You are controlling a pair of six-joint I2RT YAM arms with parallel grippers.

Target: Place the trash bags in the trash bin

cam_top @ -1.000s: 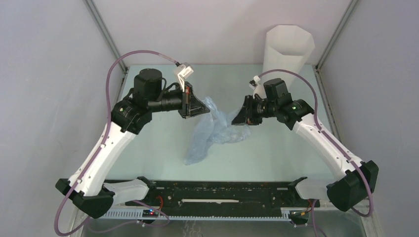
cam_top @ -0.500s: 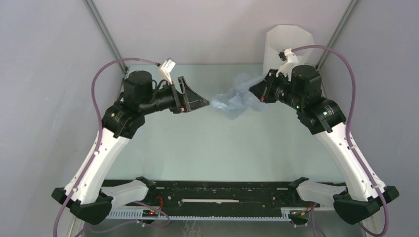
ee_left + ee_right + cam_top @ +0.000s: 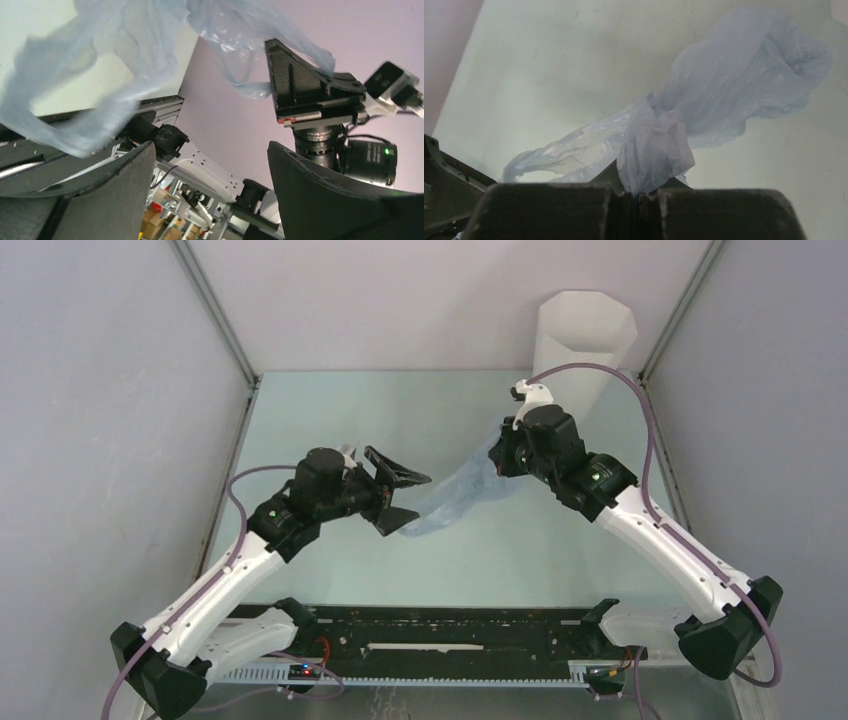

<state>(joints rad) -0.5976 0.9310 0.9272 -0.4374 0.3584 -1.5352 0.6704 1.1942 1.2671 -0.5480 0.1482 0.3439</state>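
Note:
The pale-blue, wrinkly trash bag [image 3: 455,495] stretches slantwise over the table's middle. Its upper end is pinched in my right gripper [image 3: 502,458], which is shut on it. In the right wrist view a bunch of the bag's film [image 3: 724,85] comes out of the shut gripper [image 3: 644,192]. My left gripper [image 3: 400,497] stands wide open just left of the bag's lower end, with nothing between its fingers. In the left wrist view the bag [image 3: 125,50] hangs above and left of the open left gripper [image 3: 210,150]. The white faceted trash bin [image 3: 586,340] stands at the far right corner, behind the right arm.
Metal frame posts [image 3: 210,305] rise at the far corners beside grey walls. A black rail [image 3: 450,625] runs along the near edge between the arm bases. The right arm's purple cable [image 3: 600,375] loops in front of the bin.
The left gripper opened, let go of the bag and dropped lower and nearer. The right arm swung toward the bin, then came back down-left, still holding the bag.

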